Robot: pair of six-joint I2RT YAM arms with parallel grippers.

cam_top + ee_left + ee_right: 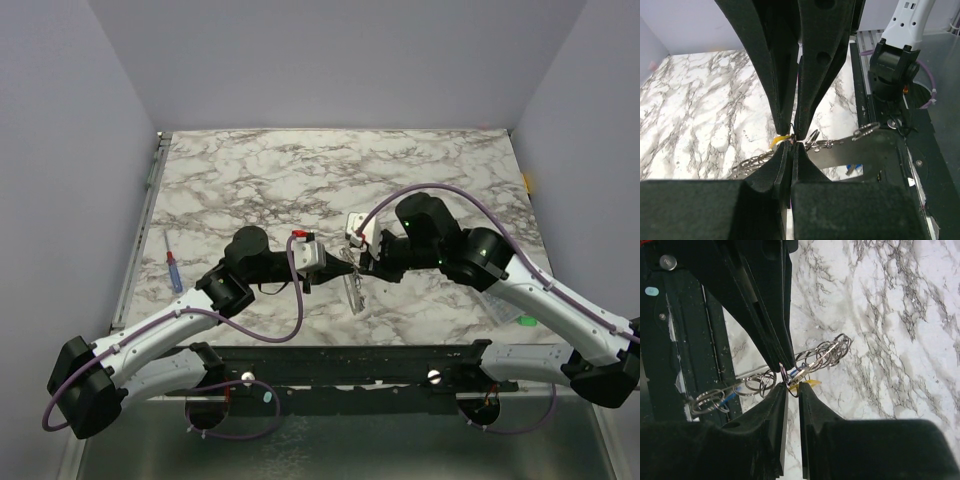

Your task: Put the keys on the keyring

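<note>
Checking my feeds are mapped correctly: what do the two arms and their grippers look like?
Both match: left arm and right arm have white links between bulky black joints. A purple cable loops along each; a red connector sits by the left wrist. The left gripper and right gripper have tapered matte-black fingers.

White/blk arms [150, 335] w/ purple cables [300, 300], blk jaws

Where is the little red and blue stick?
The stick lies on the marble table near its left edge in the top view, just left of the left arm.
</note>
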